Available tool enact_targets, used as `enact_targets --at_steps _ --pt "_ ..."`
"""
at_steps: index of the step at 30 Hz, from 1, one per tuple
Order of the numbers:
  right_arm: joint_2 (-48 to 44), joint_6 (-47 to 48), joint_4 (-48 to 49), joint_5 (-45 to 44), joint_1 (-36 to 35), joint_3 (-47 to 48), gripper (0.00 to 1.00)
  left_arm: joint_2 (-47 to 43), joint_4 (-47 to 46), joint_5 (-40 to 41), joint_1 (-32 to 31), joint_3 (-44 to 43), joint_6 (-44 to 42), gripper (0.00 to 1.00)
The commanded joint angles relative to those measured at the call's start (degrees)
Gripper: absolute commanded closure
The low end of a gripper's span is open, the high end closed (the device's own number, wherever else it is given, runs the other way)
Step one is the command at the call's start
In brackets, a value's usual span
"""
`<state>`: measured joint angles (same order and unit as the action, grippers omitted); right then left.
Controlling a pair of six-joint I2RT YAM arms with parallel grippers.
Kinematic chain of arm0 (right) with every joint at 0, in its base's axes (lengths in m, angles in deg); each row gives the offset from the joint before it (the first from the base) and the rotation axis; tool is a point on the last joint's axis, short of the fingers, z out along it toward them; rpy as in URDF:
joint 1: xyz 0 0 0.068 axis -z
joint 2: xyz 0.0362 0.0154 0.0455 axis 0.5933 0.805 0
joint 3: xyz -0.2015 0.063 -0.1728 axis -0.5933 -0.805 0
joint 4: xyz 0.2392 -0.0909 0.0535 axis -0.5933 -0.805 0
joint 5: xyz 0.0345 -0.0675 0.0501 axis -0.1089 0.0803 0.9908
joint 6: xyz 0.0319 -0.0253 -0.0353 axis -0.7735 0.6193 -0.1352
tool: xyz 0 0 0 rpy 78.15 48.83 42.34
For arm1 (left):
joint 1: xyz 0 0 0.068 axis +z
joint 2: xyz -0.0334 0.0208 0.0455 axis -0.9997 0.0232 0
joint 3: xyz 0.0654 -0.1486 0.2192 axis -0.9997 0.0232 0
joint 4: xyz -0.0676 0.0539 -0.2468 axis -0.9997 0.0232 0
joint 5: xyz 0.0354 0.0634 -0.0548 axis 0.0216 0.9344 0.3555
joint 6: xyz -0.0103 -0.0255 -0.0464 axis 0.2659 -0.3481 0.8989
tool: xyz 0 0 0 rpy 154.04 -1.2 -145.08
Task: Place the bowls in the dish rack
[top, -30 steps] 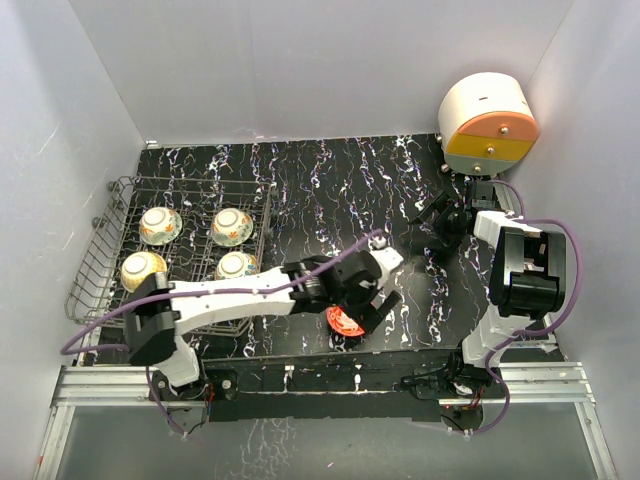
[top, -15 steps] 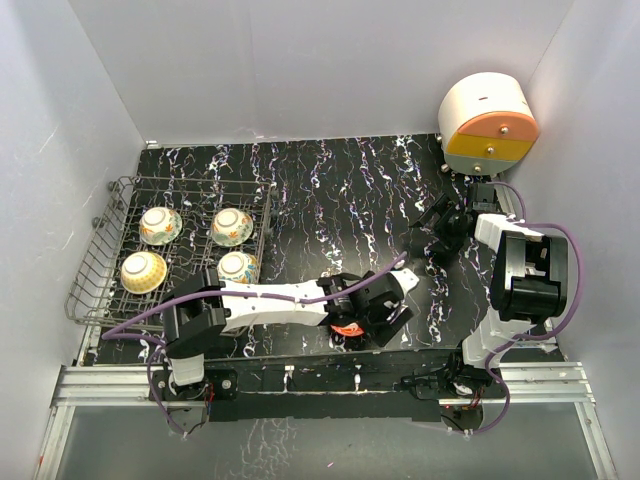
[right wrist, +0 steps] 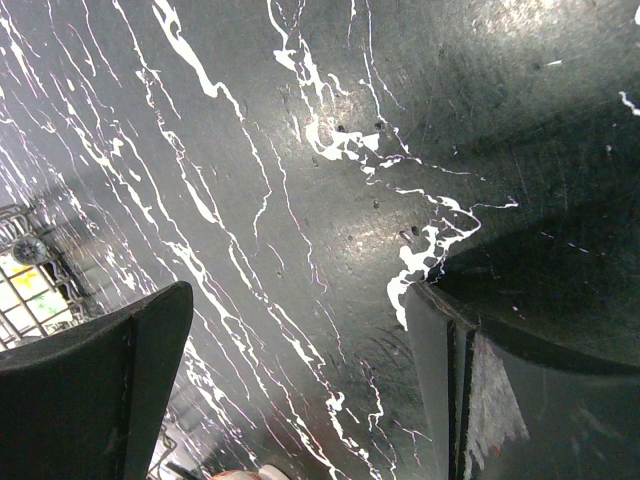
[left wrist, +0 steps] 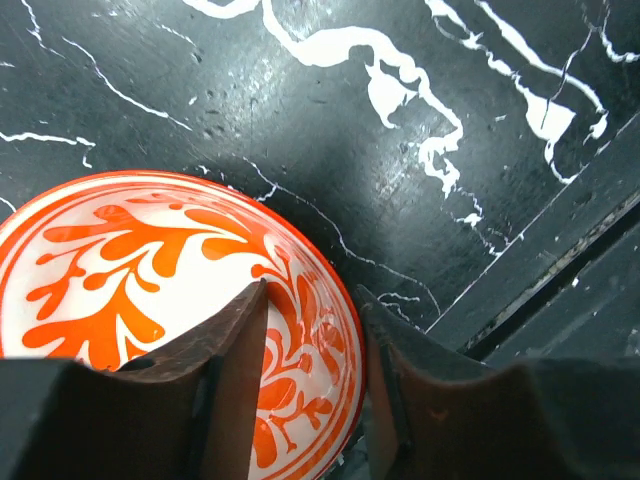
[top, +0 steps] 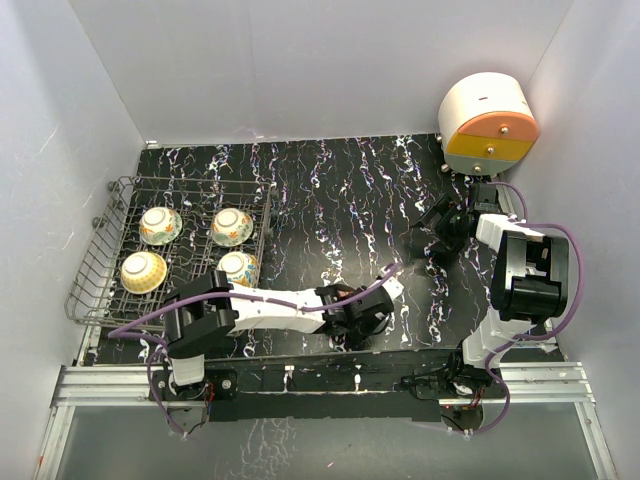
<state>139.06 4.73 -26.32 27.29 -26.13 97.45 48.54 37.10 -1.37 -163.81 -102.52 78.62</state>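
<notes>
A red-orange patterned bowl [left wrist: 120,270] stands on the black marbled table near its front edge. My left gripper [left wrist: 312,290] straddles the bowl's right rim, one finger inside and one outside, and is closing on it. In the top view the left gripper [top: 350,322] hides almost all of that bowl. Several other bowls sit in the dish rack [top: 95,265] at the left, among them a yellow one [top: 143,270] and a cream one [top: 232,226]. My right gripper [right wrist: 300,300] hangs open over bare table at the right [top: 435,235], holding nothing.
A round white, orange and yellow container [top: 488,125] stands at the back right corner. The table's front edge and metal rail [left wrist: 540,280] run just beside the red-orange bowl. White walls close in the table on three sides.
The left arm has stretched low and dropped onto the red-orange bowl. Its jaws have gone from wide open to about a third open around the rim. The right arm has barely moved.
</notes>
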Motion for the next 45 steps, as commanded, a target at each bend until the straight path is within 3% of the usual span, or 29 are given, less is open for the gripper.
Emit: enact_targets --at_steps 1,4,7,12,16,28,36,42,45 --pt "-0.41 1.52 -0.21 -1.11 0.61 0.17 0.09 0.45 0.10 1.67 -0.01 1.33 0.38 0.67" --pt "-0.60 1.51 -0.17 -1.02 0.79 -0.03 0.09 0.77 -0.30 1.49 -0.07 2.80 0.89 0.79" --pt "-0.78 1.51 -0.27 -0.98 1.03 0.05 0.09 0.05 -0.06 2.36 -0.02 3.70 1.24 1.00" --pt "-0.79 1.51 -0.51 -0.85 1.42 0.16 0.09 -3.82 3.94 5.77 0.27 -0.77 -0.71 1.00" --pt "-0.49 1.36 -0.49 -0.77 1.47 0.55 0.09 -10.00 5.69 5.52 4.82 -5.07 1.03 1.00" --pt "-0.24 0.77 -0.47 -0.13 1.51 1.64 0.09 -38.23 2.09 -5.12 31.02 0.14 8.69 1.00" --pt "-0.01 -0.50 1.52 2.06 1.49 0.15 0.09 -53.90 -6.24 -15.59 52.93 18.18 21.23 1.00" --pt "0.26 -0.94 2.19 3.94 1.35 -0.07 0.09 -58.45 -15.90 -25.88 70.66 28.13 30.19 1.00" --pt "0.48 -1.52 3.33 4.91 1.34 -1.20 0.09 -60.44 -21.27 -28.65 76.09 32.42 36.24 1.00"
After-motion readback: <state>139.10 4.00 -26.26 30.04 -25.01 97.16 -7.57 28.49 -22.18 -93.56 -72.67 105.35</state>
